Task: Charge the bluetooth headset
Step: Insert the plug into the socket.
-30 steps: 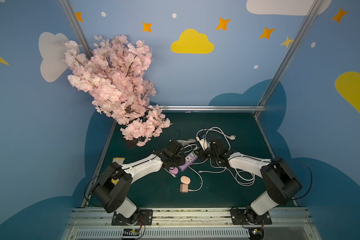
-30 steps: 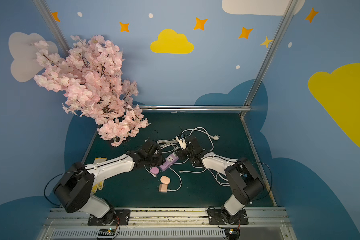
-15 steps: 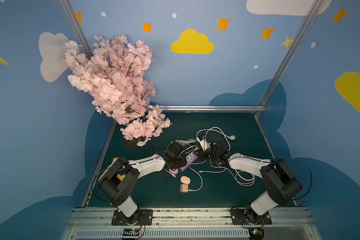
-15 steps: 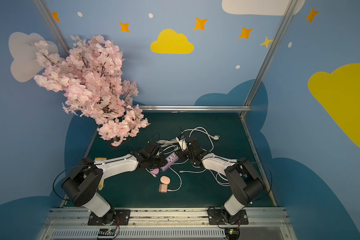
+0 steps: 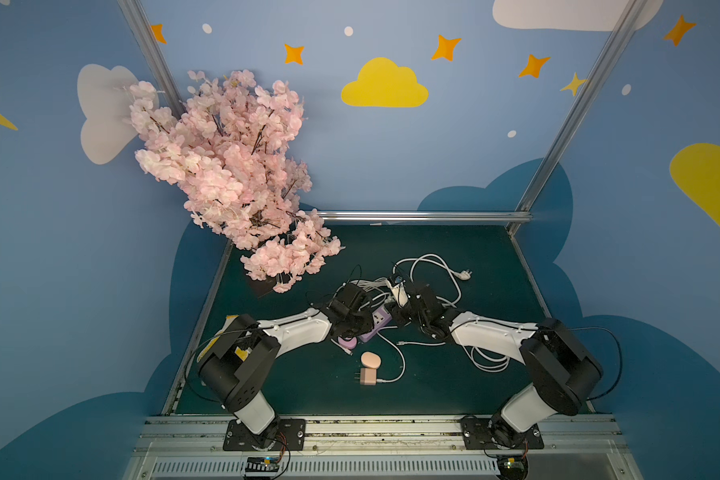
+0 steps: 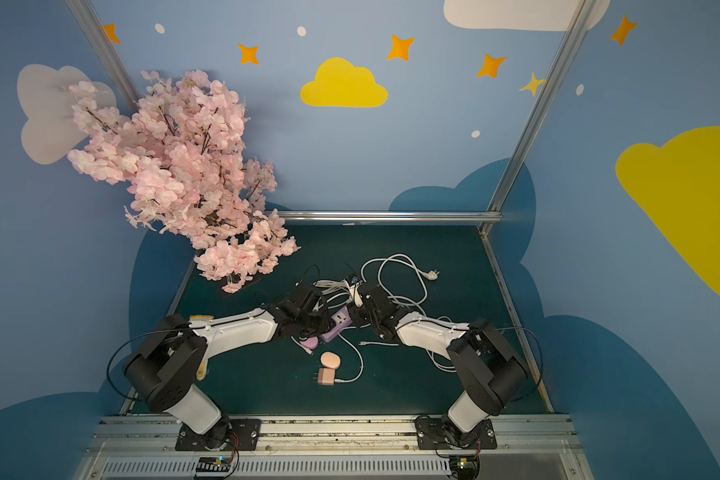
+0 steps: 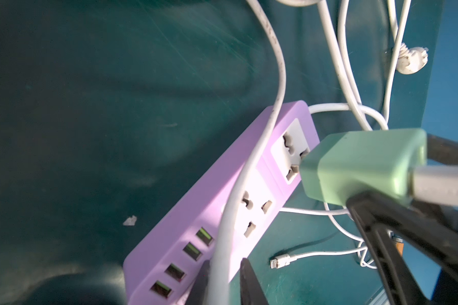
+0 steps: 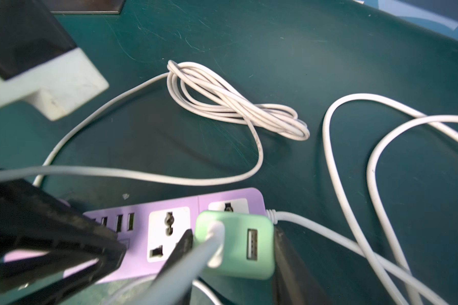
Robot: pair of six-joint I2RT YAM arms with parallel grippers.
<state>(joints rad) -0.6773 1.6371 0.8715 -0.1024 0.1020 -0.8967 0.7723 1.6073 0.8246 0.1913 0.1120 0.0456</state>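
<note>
- While the right gripper (image 8: 233, 237) is clamped tight on the green charger (image 8: 236, 266), it holds it just above a socket at the cord end of the purple power strip (image 7: 191, 211)
- I cannot tell if the pins touch the socket
- 1 white plug sits in the green charger, next to 1 open port
- With its 2 fingers, the left gripper (image 7: 224, 277) pinches a white cable (image 7: 229, 211) that lies across the strip
- Both top views show the peach headset case (image 5: 370, 359) on the green mat (image 5: 454, 395), at 6 o'clock from the strip, apart from both grippers
- A pink charger (image 5: 366, 377) lies just beside the case, at its 6 o'clock
- A pink blossom tree (image 5: 233, 174) stands at 10 o'clock
</note>
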